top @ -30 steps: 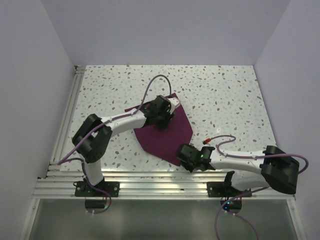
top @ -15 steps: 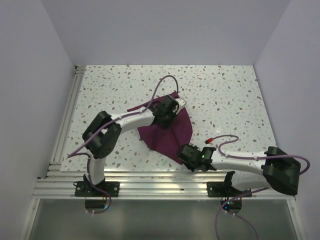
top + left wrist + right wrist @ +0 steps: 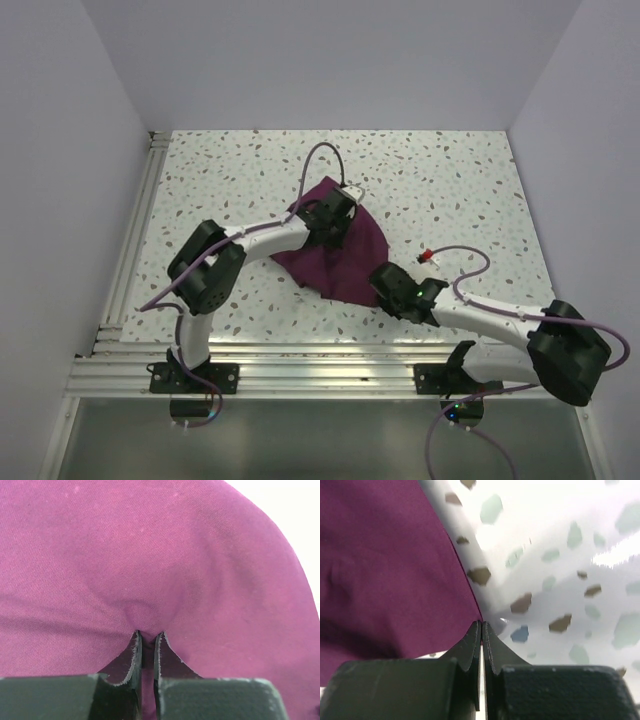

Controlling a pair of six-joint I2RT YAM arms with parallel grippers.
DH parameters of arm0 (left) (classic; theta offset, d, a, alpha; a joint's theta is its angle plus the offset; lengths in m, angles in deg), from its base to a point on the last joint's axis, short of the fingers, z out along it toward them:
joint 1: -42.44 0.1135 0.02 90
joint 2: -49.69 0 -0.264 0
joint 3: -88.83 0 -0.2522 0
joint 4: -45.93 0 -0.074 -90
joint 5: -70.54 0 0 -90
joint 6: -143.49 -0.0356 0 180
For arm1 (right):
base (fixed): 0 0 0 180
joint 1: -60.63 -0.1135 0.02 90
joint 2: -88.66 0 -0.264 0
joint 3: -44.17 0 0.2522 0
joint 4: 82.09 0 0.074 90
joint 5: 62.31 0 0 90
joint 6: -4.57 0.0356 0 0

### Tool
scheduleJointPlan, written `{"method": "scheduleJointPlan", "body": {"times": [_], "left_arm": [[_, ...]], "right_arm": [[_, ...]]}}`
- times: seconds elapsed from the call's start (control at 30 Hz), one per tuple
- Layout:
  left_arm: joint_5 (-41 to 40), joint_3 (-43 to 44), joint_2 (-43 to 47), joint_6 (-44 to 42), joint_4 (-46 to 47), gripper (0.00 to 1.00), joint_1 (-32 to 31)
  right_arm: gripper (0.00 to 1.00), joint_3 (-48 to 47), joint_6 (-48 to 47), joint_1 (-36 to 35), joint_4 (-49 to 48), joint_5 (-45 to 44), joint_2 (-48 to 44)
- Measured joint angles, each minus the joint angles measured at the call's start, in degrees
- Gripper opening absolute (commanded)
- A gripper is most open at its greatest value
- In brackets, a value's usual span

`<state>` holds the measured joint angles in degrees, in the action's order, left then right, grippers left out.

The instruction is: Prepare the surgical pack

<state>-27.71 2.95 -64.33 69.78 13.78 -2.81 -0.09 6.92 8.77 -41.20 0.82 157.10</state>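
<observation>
The surgical pack (image 3: pixel 350 258) is a plum-purple cloth lying crumpled on the speckled table (image 3: pixel 450 190), near the middle. My left gripper (image 3: pixel 338 222) is over its far part. In the left wrist view the cloth (image 3: pixel 150 555) fills the frame, and the left gripper (image 3: pixel 147 632) is shut on a small pucker of it. My right gripper (image 3: pixel 384 284) is at the cloth's near right corner. In the right wrist view the right gripper (image 3: pixel 481 624) is shut, with the edge of the cloth (image 3: pixel 380 570) running into its tips.
A red connector (image 3: pixel 428 258) on the right arm's purple cable sits at the right gripper's wrist, above the table. Aluminium rails run along the left side (image 3: pixel 135 250) and the near edge (image 3: pixel 300 375). Plain walls close in the left, far and right sides.
The left gripper has closed on a fold of the cloth. The right gripper has moved away from the near edge with the cloth's corner, bunching the cloth shorter.
</observation>
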Motion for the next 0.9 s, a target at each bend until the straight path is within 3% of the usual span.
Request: {"method": "scheduleJointPlan", "body": {"times": [0.27, 0.3, 0.4, 0.6, 0.77, 0.87, 0.9], "left_arm": [[-0.44, -1.18, 0.57, 7.19, 1.79, 0.00, 1.95], [-0.28, -1.16, 0.57, 7.30, 1.75, 0.09, 2.05], [-0.17, -0.96, 0.57, 7.23, 1.27, 0.24, 2.12], [-2.91, 1.14, -0.26, 7.26, -2.45, 0.34, 1.88], [-4.68, 2.10, -0.92, 7.08, -4.42, 0.34, 1.38], [-4.13, 3.58, -1.97, 6.64, -5.49, 0.22, 1.36], [-3.87, 3.87, -2.12, 6.49, -5.64, 0.13, 1.33]], "right_arm": [[0.00, -0.68, -20.90, 10.40, -6.82, 6.64, 1.53], [0.00, -1.03, -23.19, 11.98, -7.28, 7.96, 2.27], [0.00, -2.40, -28.65, 15.47, -8.22, 11.34, 5.38], [0.00, -2.82, -33.90, 18.16, -12.44, 16.79, 8.72], [0.00, -3.37, -35.45, 18.95, -15.80, 19.61, 10.71], [0.00, -3.58, -36.04, 19.12, -16.81, 20.57, 11.37], [0.00, -3.61, -36.17, 19.21, -16.98, 20.65, 11.45]]}}
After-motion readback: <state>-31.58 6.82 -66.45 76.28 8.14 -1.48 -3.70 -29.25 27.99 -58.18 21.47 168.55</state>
